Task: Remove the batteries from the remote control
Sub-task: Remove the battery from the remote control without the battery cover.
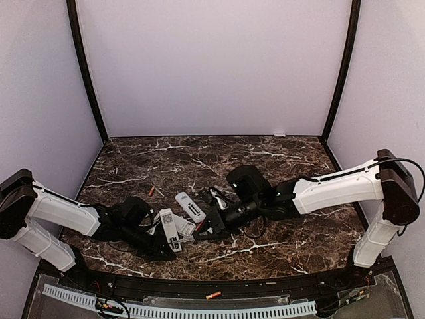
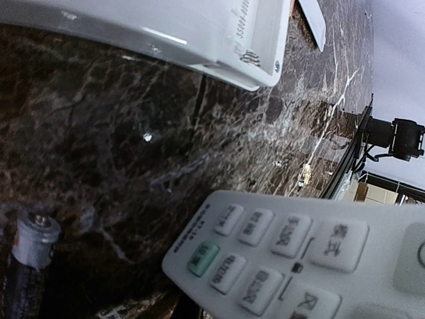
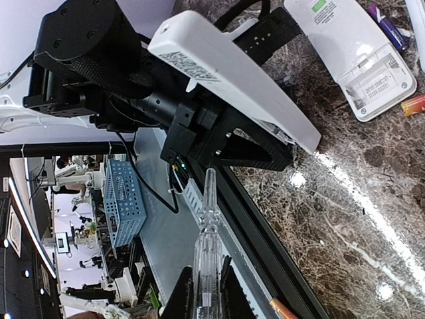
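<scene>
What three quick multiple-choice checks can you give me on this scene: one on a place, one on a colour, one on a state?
1. In the top view, where does the orange battery farthest back lie?
A on the marble table, left of the remotes
B inside a remote
C in a gripper

2. In the right wrist view, what colour is the loose battery beside the open remote?
A green
B purple
C white

3. How is the right gripper?
A open and empty
B shut on a remote
C shut on a clear tool

Answers:
1 A, it lies alone on bare marble.
2 B, its casing is purple.
3 C, the tool stands between the closed fingers.
</scene>
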`<state>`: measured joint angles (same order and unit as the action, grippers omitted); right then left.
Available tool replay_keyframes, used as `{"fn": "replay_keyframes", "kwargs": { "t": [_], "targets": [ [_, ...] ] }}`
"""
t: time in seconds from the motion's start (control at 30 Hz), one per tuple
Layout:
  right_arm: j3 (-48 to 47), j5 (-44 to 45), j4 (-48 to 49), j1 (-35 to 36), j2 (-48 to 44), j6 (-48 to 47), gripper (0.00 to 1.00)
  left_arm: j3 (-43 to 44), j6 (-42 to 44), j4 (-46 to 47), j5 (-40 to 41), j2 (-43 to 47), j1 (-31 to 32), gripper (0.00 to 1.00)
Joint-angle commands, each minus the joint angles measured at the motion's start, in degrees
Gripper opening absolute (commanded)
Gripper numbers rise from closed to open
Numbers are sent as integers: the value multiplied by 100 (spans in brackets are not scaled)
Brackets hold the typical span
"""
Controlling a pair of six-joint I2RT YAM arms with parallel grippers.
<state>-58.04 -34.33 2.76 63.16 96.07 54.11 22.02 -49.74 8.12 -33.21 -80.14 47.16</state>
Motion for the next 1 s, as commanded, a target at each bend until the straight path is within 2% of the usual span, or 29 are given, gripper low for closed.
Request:
{"fn": "replay_keyframes", "kwargs": {
  "t": [0.0,0.3,0.5,0.6,0.77,0.97],
  "targets": [
    [176,-102,188,9,-158,37,0,-45,60,-70,193,6,-6,12],
    [312,249,21,-72,-304,57,0,22,174,-561,495,624,-6,17],
    [496,658,-77,-160,-598,109,0,245,385,-1327,869,1192,-29,28],
    [451,996,-431,-171,-708,-62,0,337,441,-1445,898,1390,-171,37],
    [194,1459,-1123,-171,-714,-370,0,345,315,-890,546,1304,-598,51],
    [-75,1827,-1535,-172,-583,-487,0,594,228,-45,-88,564,-800,55]
  ]
}}
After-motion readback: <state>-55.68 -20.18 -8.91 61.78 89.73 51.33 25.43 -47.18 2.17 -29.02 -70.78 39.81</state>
